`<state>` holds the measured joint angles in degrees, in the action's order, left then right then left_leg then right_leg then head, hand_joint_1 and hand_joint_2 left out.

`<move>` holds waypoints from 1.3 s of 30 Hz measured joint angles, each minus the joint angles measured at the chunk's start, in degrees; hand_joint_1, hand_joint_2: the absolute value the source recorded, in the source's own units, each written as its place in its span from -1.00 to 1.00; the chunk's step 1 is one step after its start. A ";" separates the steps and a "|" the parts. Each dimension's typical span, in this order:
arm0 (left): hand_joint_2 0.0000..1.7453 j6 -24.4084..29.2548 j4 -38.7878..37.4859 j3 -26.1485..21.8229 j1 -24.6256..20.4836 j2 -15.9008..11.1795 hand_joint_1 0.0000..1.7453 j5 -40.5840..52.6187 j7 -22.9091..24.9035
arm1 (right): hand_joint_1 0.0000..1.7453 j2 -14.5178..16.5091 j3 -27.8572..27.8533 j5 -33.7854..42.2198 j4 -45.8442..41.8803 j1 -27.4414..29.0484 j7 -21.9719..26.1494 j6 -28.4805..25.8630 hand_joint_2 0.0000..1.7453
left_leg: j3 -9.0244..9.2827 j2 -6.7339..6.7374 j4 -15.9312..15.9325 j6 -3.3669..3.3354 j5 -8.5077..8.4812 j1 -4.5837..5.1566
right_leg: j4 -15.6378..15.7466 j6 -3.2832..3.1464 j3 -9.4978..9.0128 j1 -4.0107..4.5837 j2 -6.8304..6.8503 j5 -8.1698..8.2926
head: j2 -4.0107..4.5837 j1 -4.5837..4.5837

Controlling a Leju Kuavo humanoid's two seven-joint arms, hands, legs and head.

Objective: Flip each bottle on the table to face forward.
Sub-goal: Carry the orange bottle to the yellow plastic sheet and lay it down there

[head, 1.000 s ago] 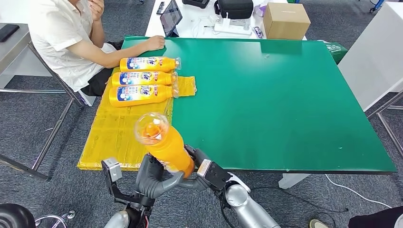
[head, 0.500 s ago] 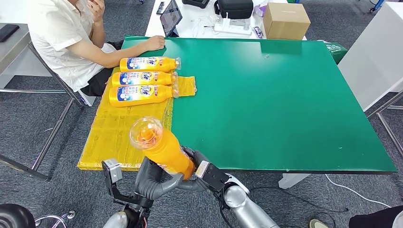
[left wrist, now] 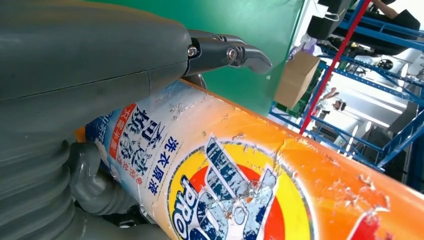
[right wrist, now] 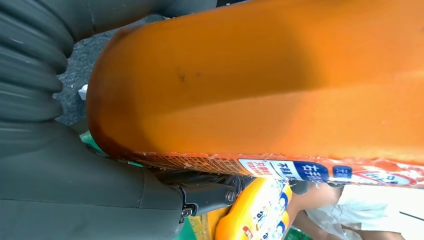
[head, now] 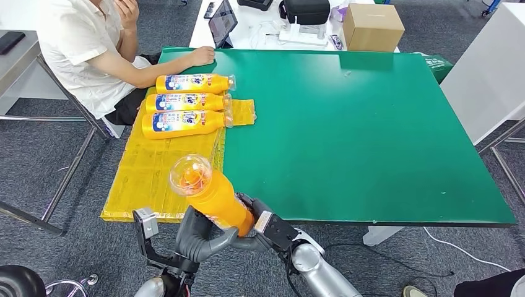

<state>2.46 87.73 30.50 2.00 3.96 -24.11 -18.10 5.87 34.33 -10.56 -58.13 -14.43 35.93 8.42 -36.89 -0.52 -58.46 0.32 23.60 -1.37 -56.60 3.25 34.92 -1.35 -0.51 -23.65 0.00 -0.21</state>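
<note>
An orange bottle [head: 210, 195] with a clear cap is lifted above the table's near edge, cap tilted up toward me. Both hands hold its lower body: my left hand [head: 197, 234] from the left, my right hand [head: 263, 218] from the right. The bottle's printed label [left wrist: 225, 190] faces the left wrist camera; its plain orange side [right wrist: 260, 80] faces the right wrist camera. Three more orange bottles [head: 186, 102] lie side by side on the yellow mat [head: 148, 173], labels up, caps to the right.
The green table [head: 359, 130] stretches to the right. A person [head: 93, 49] sits at the far left corner with a hand resting on the table. A cardboard box [head: 371, 26] and a tablet [head: 221, 21] are on the white desk behind.
The held bottle has tilted a little left and toward me over the past second, its cap dropping lower in view. The three lying bottles and the person stay put.
</note>
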 joint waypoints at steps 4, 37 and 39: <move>1.00 -2.21 0.10 -0.56 0.60 -0.26 -1.00 -2.65 0.16 | 1.00 0.01 -0.04 0.50 0.69 0.09 0.13 0.56 1.00 | 0.00 0.01 0.00 0.00 0.00 0.00 | 0.00 0.00 0.01 0.00 0.00 0.00 | 0.00 0.02; 1.00 -2.95 2.30 -1.33 1.45 -0.52 -1.00 -4.43 0.68 | 1.00 0.90 -0.37 -1.64 5.10 0.90 -0.53 -2.10 1.00 | -0.01 0.00 0.00 0.00 0.00 0.00 | 0.00 0.00 0.01 0.00 0.00 0.00 | 0.00 -0.01; 1.00 -0.91 2.36 -1.25 1.38 -0.45 -1.00 -2.94 0.51 | 1.00 0.92 -0.36 -2.75 5.24 0.91 -1.13 -3.60 1.00 | -0.01 0.00 0.00 0.00 0.00 0.00 | 0.00 0.00 0.01 0.00 0.00 0.00 | 0.00 -0.01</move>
<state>1.56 90.09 29.25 3.38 3.50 -27.05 -17.59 6.80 33.98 -13.31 -52.89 -13.52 34.81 4.82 -36.90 -0.52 -58.46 0.32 23.60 -1.37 -56.60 3.25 34.92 -1.34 -0.51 -23.65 0.00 -0.22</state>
